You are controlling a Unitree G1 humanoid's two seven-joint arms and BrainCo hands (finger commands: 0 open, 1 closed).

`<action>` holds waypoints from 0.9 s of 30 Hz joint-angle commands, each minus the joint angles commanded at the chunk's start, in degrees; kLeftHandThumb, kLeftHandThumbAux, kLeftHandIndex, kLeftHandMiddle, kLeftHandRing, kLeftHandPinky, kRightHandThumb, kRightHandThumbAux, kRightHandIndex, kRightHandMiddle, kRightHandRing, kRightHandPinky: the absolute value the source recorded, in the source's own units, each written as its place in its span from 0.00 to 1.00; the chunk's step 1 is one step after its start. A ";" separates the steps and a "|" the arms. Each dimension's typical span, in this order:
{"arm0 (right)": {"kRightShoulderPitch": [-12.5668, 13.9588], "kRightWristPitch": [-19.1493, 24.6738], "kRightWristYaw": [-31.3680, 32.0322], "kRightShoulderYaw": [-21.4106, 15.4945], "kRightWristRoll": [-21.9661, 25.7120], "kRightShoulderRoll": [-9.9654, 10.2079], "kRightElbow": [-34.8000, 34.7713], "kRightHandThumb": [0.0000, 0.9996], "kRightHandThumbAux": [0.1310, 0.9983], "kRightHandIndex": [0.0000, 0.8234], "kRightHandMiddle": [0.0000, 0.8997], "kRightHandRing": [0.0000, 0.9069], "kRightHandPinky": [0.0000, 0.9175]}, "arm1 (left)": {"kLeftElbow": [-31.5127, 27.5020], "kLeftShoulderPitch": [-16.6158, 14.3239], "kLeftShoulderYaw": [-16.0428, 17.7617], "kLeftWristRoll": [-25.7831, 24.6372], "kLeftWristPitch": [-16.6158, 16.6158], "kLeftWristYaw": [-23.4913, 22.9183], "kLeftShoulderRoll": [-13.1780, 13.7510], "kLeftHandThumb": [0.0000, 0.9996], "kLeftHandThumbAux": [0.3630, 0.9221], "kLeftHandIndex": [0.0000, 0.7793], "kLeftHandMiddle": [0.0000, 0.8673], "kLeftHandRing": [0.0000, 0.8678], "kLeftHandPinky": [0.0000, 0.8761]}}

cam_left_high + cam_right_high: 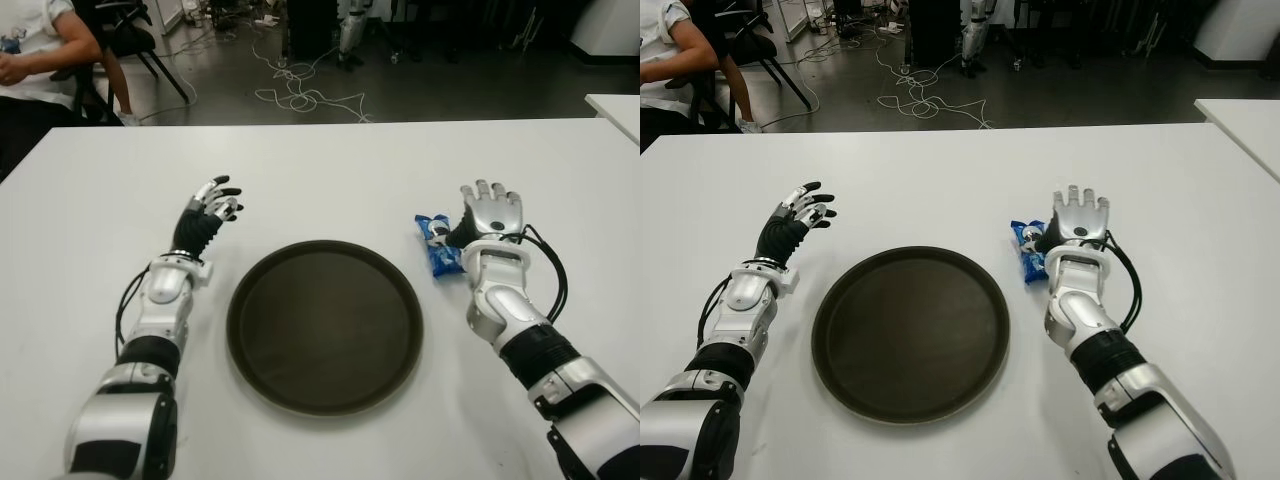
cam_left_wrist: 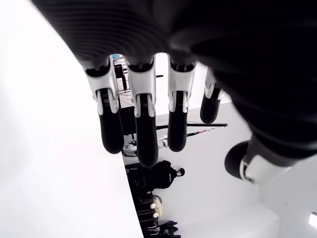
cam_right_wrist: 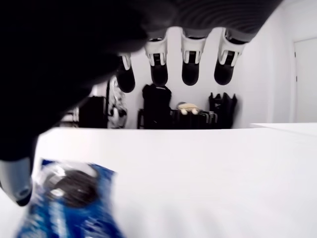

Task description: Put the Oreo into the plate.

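Note:
A blue Oreo packet [image 1: 438, 244] lies flat on the white table [image 1: 320, 170], just right of the round dark plate [image 1: 324, 325]. My right hand [image 1: 489, 212] is next to the packet on its right, fingers spread, thumb close to the wrapper; it holds nothing. The right wrist view shows the Oreo packet [image 3: 69, 198] low beside the thumb, the four fingers [image 3: 190, 67] extended above the table. My left hand [image 1: 211, 207] shows left of the plate, fingers spread and holding nothing.
The table's right edge and a second white table [image 1: 615, 108] lie at the far right. Beyond the far edge are floor cables [image 1: 300, 95], chairs and a seated person [image 1: 40, 50] at the far left.

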 joint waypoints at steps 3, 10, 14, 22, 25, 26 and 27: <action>-0.14 0.34 0.24 0.15 0.10 -0.07 0.15 0.00 0.45 0.00 0.00 0.00 0.03 | -0.11 0.03 0.04 -0.09 0.13 -0.06 -0.02 0.71 0.28 0.20 0.31 0.36 0.35; -0.44 0.50 0.20 0.03 0.69 0.03 0.78 0.00 0.45 0.00 0.00 0.00 0.04 | -0.34 0.15 0.00 -0.09 0.21 -0.07 -0.03 0.67 0.28 0.20 0.30 0.36 0.37; -0.59 0.01 0.00 -0.13 1.09 0.00 1.48 0.00 0.46 0.00 0.00 0.00 0.04 | -0.30 0.14 -0.01 -0.12 0.28 -0.15 -0.06 0.67 0.28 0.20 0.30 0.35 0.36; -0.81 -1.06 -1.21 -0.19 1.27 0.03 2.89 0.00 0.48 0.00 0.01 0.03 0.05 | -0.22 0.07 0.09 -0.48 0.39 -0.98 -0.03 0.70 0.28 0.20 0.30 0.36 0.36; -1.02 -1.38 -1.11 0.02 1.23 0.01 3.61 0.00 0.48 0.00 0.01 0.03 0.05 | -0.20 0.07 0.18 -0.58 0.37 -1.23 -0.07 0.71 0.28 0.20 0.30 0.36 0.37; -1.07 -1.45 -1.03 0.07 1.20 0.00 3.78 0.00 0.49 0.00 0.01 0.03 0.06 | -0.20 0.07 0.20 -0.59 0.36 -1.27 -0.08 0.71 0.28 0.20 0.30 0.36 0.37; -1.17 -1.54 -0.93 0.16 1.18 0.02 4.09 0.00 0.49 0.00 0.01 0.03 0.06 | -0.20 0.07 0.21 -0.60 0.33 -1.31 -0.09 0.71 0.28 0.20 0.30 0.36 0.37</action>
